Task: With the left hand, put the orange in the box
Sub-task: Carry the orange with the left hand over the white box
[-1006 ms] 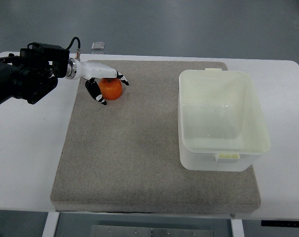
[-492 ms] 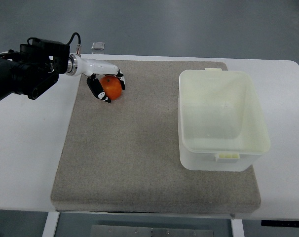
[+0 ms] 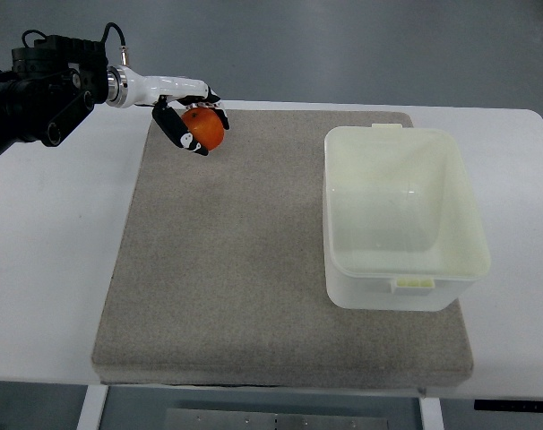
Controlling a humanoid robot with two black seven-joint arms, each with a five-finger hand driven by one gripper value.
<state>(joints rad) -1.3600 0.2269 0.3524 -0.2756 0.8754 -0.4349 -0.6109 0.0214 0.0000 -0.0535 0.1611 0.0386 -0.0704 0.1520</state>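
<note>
Nearest you on the right, the white box (image 3: 406, 215) sits empty on the grey mat (image 3: 254, 269). At the far left corner, your left hand (image 3: 189, 121) grips the orange (image 3: 204, 128); carrying it across and releasing remain.

A white table (image 3: 47, 269) stands on a smooth grey floor (image 3: 343, 45). A grey-beige mat (image 3: 254, 269) covers the middle of the table. Just beyond the table's far edge sits a small clear object (image 3: 178, 84). Light is even, without hard shadows.
</note>
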